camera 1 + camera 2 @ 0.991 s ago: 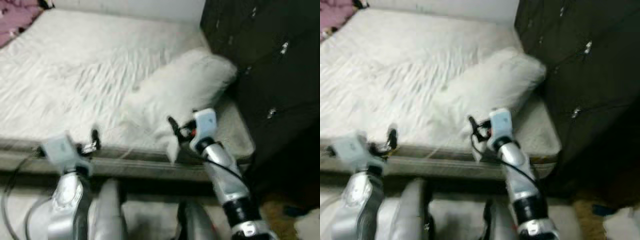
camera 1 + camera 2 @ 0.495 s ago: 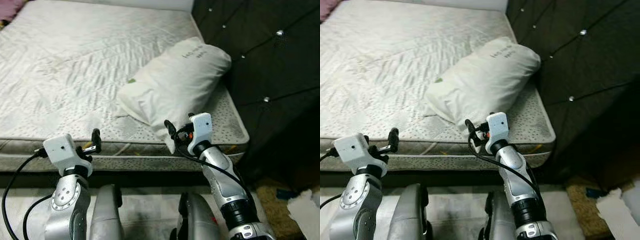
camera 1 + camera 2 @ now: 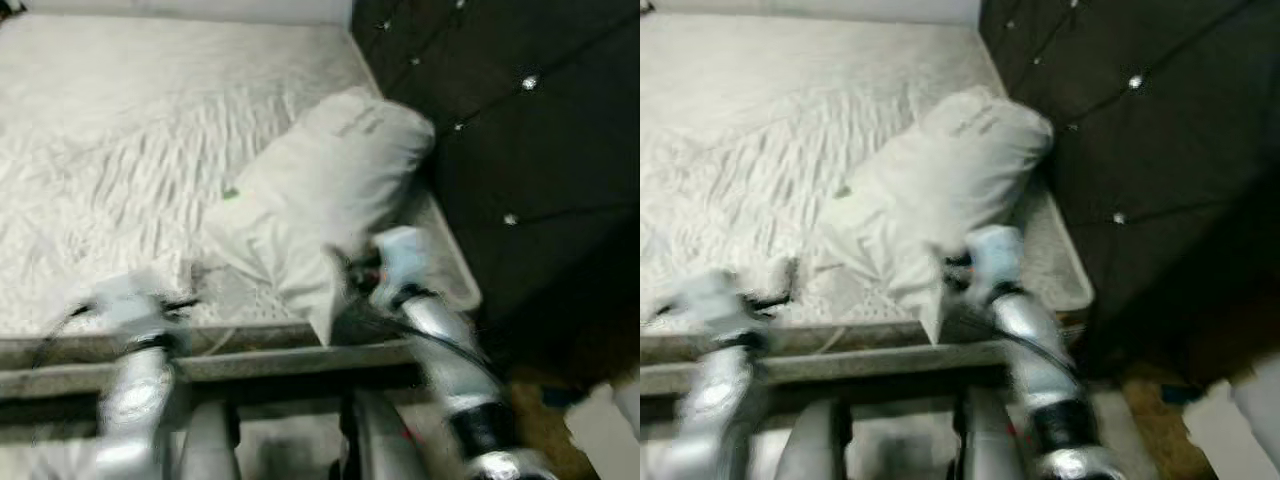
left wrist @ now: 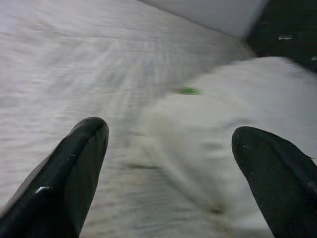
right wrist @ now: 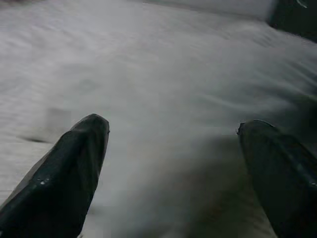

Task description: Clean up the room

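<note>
Leftmost, the left gripper point(image 3: 185, 300) hangs over the near edge of the bare white mattress point(image 3: 110, 150), its arm blurred in the head views. From its wrist camera its two black fingers point(image 4: 74, 168) stand wide apart with nothing between them, pointing across the mattress toward the pillow point(image 4: 233, 148). That white pillow point(image 3: 320, 190) lies on the mattress near its right-hand corner, one end close against the dark tufted headboard point(image 3: 520, 130), the other end reaching the near edge. Further right, the right gripper point(image 3: 340, 270) sits at the pillow's near end, just beside or touching it; blur hides which. Its wrist view shows its fingers point(image 5: 69, 173) spread apart, white fabric ahead and nothing grasped. At far right a pale object point(image 3: 625, 410) lies on the floor.
</note>
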### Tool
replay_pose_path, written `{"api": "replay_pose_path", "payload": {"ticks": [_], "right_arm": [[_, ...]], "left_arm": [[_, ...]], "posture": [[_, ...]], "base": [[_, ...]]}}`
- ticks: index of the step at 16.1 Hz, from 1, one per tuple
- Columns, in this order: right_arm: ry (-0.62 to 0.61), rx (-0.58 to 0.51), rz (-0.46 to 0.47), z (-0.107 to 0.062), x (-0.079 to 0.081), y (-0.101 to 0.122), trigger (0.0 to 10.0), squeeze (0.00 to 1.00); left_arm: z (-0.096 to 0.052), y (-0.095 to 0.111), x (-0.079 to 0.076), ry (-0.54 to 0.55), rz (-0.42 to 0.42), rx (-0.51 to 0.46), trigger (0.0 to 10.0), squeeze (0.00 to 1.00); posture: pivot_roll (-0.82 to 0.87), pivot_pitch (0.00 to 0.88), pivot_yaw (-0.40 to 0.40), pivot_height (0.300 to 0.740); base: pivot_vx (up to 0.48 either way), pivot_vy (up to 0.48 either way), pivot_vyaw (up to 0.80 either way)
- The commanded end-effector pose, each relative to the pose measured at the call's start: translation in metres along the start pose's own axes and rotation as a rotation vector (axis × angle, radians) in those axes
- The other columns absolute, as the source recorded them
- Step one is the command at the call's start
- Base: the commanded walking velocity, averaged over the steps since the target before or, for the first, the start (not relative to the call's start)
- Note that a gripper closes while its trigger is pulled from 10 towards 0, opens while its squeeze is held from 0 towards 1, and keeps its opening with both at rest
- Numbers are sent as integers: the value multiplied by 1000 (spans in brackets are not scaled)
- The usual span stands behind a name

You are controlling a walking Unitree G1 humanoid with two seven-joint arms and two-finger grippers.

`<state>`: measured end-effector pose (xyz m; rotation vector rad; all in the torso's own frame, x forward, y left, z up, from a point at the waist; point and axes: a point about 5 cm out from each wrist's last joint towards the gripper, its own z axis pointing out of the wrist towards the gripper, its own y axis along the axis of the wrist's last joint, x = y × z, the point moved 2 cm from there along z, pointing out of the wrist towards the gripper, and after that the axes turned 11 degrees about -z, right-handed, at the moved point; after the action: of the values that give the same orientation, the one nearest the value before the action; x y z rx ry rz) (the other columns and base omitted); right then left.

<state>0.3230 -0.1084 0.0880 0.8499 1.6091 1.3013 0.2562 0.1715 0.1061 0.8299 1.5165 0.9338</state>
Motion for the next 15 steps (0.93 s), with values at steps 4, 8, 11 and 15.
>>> {"api": "replay_pose_path", "payload": {"ticks": [4, 8, 11, 15], "right_arm": [[24, -47, 13, 8, 10, 15, 10000, 0], [22, -44, 18, 8, 9, 14, 10000, 0], [26, -45, 19, 8, 10, 15, 10000, 0], [43, -26, 5, 9, 3, 17, 10000, 0]], "left_arm": [[1, 2, 12, 63, 28, 2, 10000, 0], [2, 2, 12, 68, 34, 3, 10000, 0], [4, 0, 11, 64, 32, 17, 10000, 0], [7, -5, 7, 64, 52, 50, 10000, 0]], "posture": [[44, 90, -80, 602], [43, 90, -79, 597], [42, 91, -78, 562], [42, 91, -78, 537]], "base": [[69, 0, 0], [0, 0, 0], [0, 0, 0], [0, 0, 0]]}}
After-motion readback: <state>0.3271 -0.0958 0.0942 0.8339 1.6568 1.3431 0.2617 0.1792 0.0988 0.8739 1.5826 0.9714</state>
